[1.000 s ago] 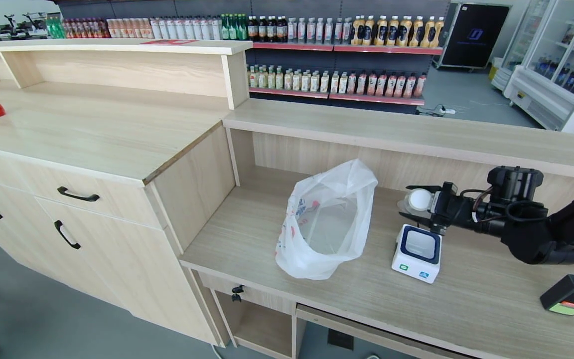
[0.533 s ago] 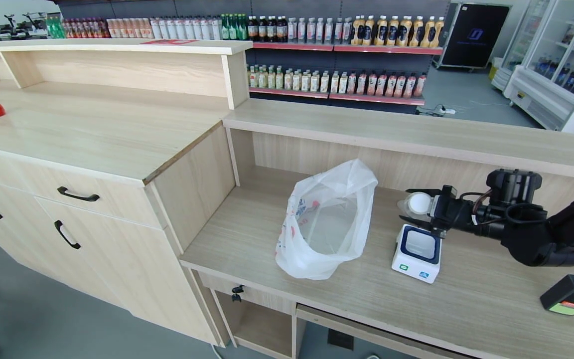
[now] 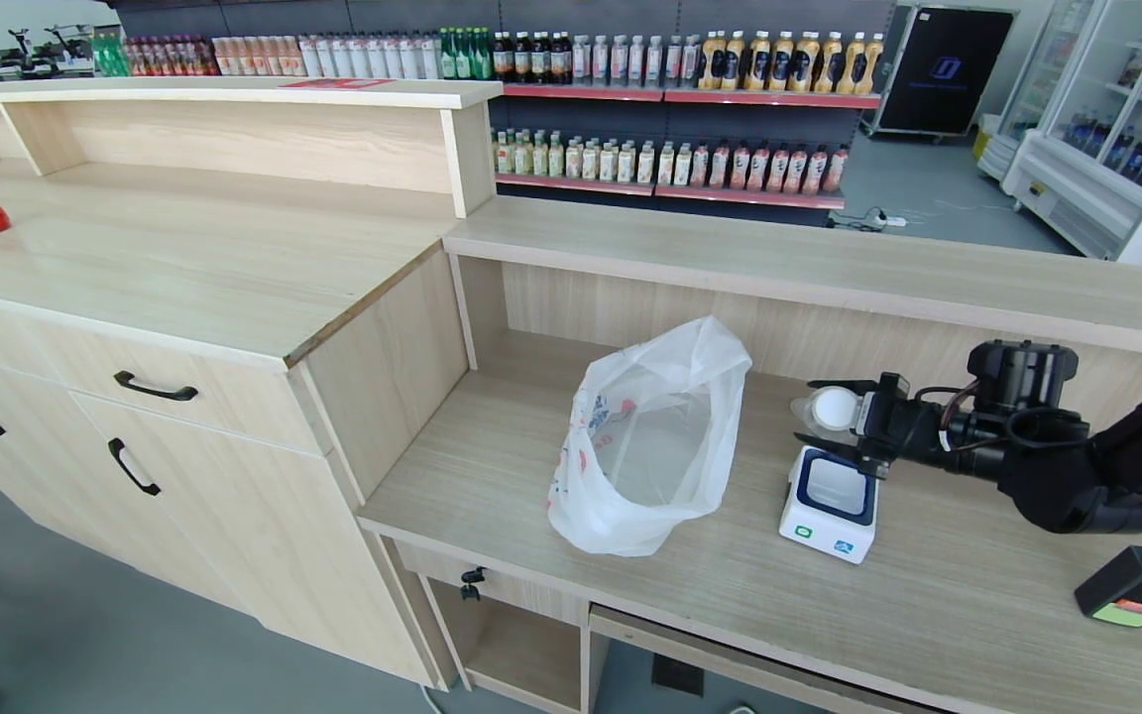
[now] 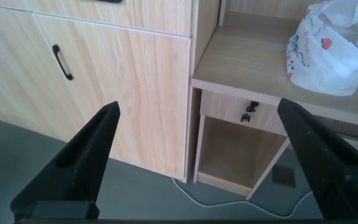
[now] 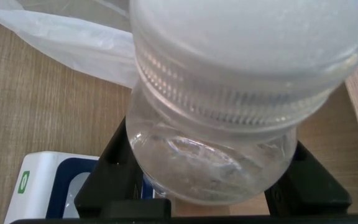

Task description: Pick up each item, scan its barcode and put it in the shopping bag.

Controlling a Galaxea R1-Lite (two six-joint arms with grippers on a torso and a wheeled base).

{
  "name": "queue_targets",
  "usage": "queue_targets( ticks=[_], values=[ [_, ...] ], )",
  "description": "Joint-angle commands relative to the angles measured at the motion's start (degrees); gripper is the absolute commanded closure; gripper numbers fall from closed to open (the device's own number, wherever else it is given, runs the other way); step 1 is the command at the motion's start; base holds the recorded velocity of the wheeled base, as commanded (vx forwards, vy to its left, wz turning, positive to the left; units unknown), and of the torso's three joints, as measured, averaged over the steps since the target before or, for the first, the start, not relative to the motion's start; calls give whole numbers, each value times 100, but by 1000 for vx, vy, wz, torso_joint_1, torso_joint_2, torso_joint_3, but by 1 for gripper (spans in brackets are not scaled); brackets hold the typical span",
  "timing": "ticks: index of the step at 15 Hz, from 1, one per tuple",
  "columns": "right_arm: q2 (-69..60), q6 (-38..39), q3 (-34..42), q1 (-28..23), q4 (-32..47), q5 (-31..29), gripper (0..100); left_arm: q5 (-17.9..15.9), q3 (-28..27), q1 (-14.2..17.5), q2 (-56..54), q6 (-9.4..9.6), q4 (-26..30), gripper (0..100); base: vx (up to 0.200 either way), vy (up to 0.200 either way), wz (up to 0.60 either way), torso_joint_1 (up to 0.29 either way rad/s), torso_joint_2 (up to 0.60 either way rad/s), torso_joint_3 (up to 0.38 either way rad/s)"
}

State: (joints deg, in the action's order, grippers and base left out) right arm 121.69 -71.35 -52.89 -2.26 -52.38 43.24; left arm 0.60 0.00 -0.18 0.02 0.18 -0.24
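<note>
Left wrist view: left gripper point(image 4: 197, 107) is held up high, jaws spread wide. On the counter point(image 3: 928, 595) the scanner point(image 3: 832, 501) is sitting up front, right gripper point(image 3: 819, 407) jaws clamping a clear bottle point(image 3: 835, 405) just above its far side, shopping bag point(image 3: 650, 436) standing beside.

Bare counter point(image 3: 754, 476) lies in a narrow strip between the shopping bag point(image 3: 650, 441) and the white scanner point(image 3: 829, 504) — the bag's mouth gapes upward. The right gripper point(image 3: 822, 409), clasping a clear bottle point(image 5: 216, 155), hangs over the scanner's far edge; a raised ledge point(image 3: 829, 263) walls the back.
</note>
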Motion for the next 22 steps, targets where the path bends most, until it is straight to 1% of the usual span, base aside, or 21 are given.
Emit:
queue_targets(
  ticks=[1,2,3,4,6,7,8,9,10,12,14,17,18,20,21,22],
  values=[
    [-40,25,-2,6,9,0,100,2,0,1,-2,-1,-2,0,0,0,0,0,0,0],
    [-92,42,-10,6,53,-9,100,2,0,1,-2,-1,-2,0,0,0,0,0,0,0],
    [-365,165,-2,-12,290,-9,100,2,0,1,-2,-1,-2,0,0,0,0,0,0,0],
    [-1235,772,165,-144,1160,-35,100,2,0,1,-2,-1,-2,0,0,0,0,0,0,0],
    [-2887,2222,499,-451,2689,-307,100,2,0,1,-2,-1,-2,0,0,0,0,0,0,0],
    [-3582,2978,587,-697,3226,-439,100,2,0,1,-2,-9,-2,0,0,0,0,0,0,0],
    [-3626,3022,587,-715,3261,-448,100,2,0,1,-2,-1,-2,0,0,0,0,0,0,0],
    [-4373,3989,772,-1216,3674,-659,100,2,0,1,-2,-1,-2,0,0,0,0,0,0,0],
    [-4654,4323,965,-1488,3691,-747,100,2,0,1,-2,-9,-2,0,0,0,0,0,0,0],
    [-5014,4472,1370,-1866,3700,-1002,100,2,0,1,-2,-1,-2,0,0,0,0,0,0,0],
    [-5225,4701,1537,-1910,3691,-1248,100,2,0,1,-2,-1,-2,0,0,0,0,0,0,0],
    [-5304,4868,1554,-1919,3691,-1257,100,2,0,1,-2,-1,-2,0,0,0,0,0,0,0],
    [-5313,4999,1554,-1884,3691,-1265,100,2,0,1,-2,-1,-2,0,0,0,0,0,0,0],
    [-5304,5281,1572,-1629,3463,-1301,100,2,0,1,-2,-1,-2,0,0,0,600,2,5,5],
    [-5252,5483,1607,-1418,3164,-1520,100,2,0,1,-2,-9,-2,0,0,0,600,-12,2,7],
    [-5155,5843,1616,-1040,2786,-1951,100,2,0,1,-2,-1,-2,0,0,0,600,2,2,7]
  ],
)
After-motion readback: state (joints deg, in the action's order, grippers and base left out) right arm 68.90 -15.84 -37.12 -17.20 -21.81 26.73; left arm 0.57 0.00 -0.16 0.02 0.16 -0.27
